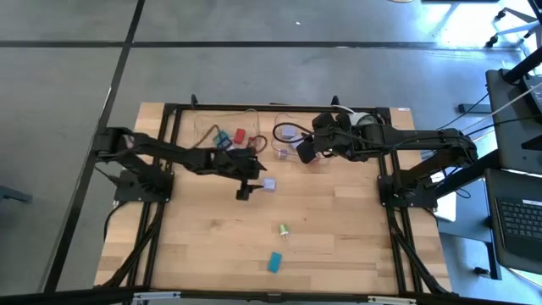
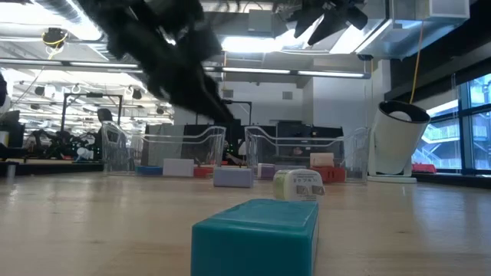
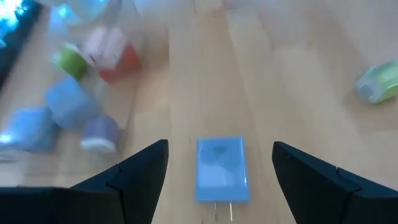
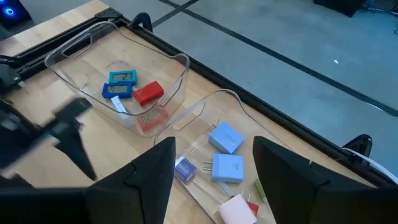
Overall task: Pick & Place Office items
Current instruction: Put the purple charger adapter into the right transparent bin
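Three loose pieces on table | left claw [image 3: 217, 180] wide open, empty, straddling lilac plug block [image 3: 222, 169] for pickup | green piece [image 1: 284, 229], teal block [image 1: 274, 262] well in front of it | right claw [image 4: 214, 180] open, empty, above right tray [image 4: 205, 115], likely waiting

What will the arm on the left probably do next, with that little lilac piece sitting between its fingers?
Probably lower and close. The left gripper is open, its fingers on either side of the lilac piece, which lies flat on the table and is not yet gripped. The right gripper hovers open over the clear tray.
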